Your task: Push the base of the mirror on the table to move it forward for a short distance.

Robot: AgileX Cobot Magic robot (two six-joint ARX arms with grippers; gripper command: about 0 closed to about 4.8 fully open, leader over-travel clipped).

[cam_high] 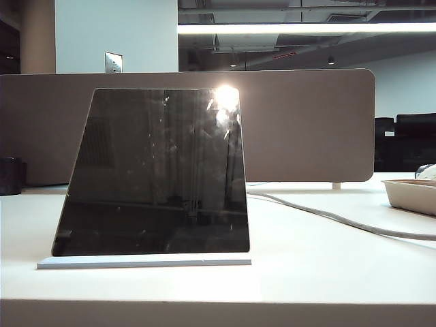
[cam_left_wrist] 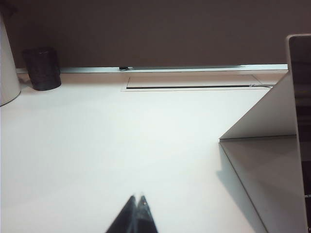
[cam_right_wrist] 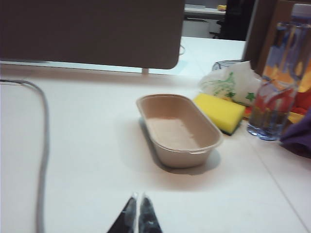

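A dark cup (cam_high: 9, 176) is sitting at the far left of the table (cam_high: 306, 266). The mirror (cam_high: 153, 170) is standing left of centre on the base of the mirror (cam_high: 143, 261), near the front edge, leaning back. A grey cable (cam_high: 327, 216) is trailing right toward a beige tray (cam_right_wrist: 177, 128). The left gripper (cam_left_wrist: 137, 198) is hovering over bare tabletop beside the mirror's back, jaws seemingly pressed together. The right gripper (cam_right_wrist: 137, 196) is hanging near the tray, tips nearly touching, holding nothing.

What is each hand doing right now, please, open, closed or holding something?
Left hand: closed, holding nothing, above the table beside the mirror.
Right hand: closed, holding nothing, near the tray.
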